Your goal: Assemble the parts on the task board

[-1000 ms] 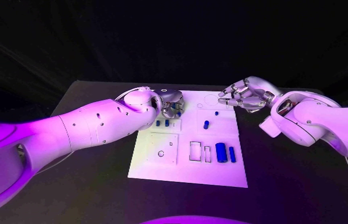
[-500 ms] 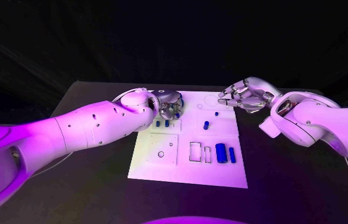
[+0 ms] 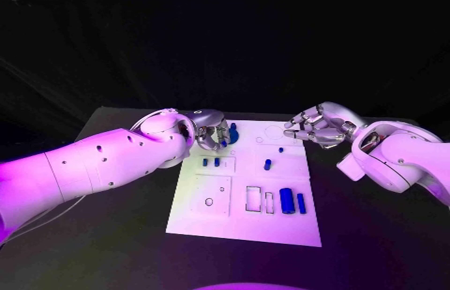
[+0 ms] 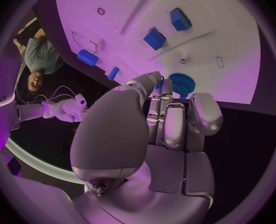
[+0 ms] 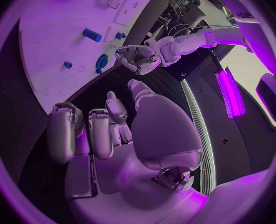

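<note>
Your left hand [image 3: 212, 134] sits at the far left corner of the task board [image 3: 246, 222], fingers curled down beside a blue gear-like part [image 3: 233, 134] at its fingertips; whether it pinches that part, you cannot tell. Your right hand [image 3: 314, 127] hovers over the board's far right corner, fingers curled in, holding nothing. On the desk [image 3: 112, 238], other blue parts lie on the board: two small blocks [image 3: 210, 162], a short peg [image 3: 267, 164] and two cylinders [image 3: 292, 201]. No writing on the board can be read.
</note>
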Controlling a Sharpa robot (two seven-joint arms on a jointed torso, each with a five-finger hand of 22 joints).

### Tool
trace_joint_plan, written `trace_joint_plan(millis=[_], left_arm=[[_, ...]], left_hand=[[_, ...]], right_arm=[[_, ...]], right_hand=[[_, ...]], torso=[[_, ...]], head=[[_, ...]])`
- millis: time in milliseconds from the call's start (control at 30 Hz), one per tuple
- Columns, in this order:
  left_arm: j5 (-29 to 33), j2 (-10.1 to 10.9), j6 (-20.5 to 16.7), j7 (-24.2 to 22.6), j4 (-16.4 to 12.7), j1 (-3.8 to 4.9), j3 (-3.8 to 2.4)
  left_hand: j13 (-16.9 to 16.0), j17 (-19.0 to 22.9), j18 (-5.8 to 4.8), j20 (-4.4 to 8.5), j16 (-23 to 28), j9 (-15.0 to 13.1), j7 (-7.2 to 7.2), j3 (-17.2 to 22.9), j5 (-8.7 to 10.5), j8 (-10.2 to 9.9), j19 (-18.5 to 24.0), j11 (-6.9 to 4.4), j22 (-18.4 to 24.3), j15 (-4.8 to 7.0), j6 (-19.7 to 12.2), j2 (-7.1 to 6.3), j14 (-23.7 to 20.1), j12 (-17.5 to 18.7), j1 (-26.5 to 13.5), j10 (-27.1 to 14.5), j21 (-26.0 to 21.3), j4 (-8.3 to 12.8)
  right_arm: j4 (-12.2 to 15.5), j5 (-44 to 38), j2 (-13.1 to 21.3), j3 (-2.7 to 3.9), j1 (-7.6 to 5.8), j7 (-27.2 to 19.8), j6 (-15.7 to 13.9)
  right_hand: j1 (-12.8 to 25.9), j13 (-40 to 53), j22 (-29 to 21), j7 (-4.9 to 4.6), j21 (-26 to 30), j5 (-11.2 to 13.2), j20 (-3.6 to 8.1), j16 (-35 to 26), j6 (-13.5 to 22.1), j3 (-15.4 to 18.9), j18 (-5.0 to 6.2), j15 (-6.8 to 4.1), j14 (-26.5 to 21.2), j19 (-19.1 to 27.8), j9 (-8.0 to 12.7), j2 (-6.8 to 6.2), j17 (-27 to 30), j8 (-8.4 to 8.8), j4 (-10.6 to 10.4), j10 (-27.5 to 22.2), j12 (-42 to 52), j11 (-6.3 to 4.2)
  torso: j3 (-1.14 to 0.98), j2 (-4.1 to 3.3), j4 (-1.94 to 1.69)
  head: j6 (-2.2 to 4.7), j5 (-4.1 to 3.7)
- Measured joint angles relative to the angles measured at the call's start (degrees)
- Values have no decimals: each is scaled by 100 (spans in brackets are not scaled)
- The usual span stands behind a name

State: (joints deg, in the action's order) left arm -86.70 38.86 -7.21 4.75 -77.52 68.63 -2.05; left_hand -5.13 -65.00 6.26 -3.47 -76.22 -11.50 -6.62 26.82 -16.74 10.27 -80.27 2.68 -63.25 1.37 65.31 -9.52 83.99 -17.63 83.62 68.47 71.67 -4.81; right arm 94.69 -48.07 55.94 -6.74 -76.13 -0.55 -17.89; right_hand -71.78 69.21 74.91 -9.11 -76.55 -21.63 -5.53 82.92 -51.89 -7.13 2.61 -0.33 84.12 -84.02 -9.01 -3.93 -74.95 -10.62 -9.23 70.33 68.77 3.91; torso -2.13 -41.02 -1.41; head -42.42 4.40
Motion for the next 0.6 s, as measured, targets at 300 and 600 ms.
trace_joint_plan(millis=[300,600], left_arm=[[178,245,22,87,-40,10,-15],[269,209,63,138,111,-25,-8]], left_hand=[[-9,7,0,0,0,-5,0,0,0,-21,0,-9,0,0,0,-16,0,34,-45,9,0,1],[-10,6,0,0,0,-9,0,-1,0,-34,0,-9,-11,0,-1,-38,0,55,-67,9,0,1]], right_arm=[[0,0,19,0,0,0,0],[1,0,13,0,-1,0,0]], right_hand=[[0,-1,4,0,0,0,0,0,0,0,0,0,0,0,0,0,1,0,0,0,0,0],[0,-1,4,0,0,0,0,0,0,0,0,0,0,0,0,0,1,0,0,0,0,0]], torso=[[1,-5,4],[4,-10,15]], head=[[4,-2],[12,12]])
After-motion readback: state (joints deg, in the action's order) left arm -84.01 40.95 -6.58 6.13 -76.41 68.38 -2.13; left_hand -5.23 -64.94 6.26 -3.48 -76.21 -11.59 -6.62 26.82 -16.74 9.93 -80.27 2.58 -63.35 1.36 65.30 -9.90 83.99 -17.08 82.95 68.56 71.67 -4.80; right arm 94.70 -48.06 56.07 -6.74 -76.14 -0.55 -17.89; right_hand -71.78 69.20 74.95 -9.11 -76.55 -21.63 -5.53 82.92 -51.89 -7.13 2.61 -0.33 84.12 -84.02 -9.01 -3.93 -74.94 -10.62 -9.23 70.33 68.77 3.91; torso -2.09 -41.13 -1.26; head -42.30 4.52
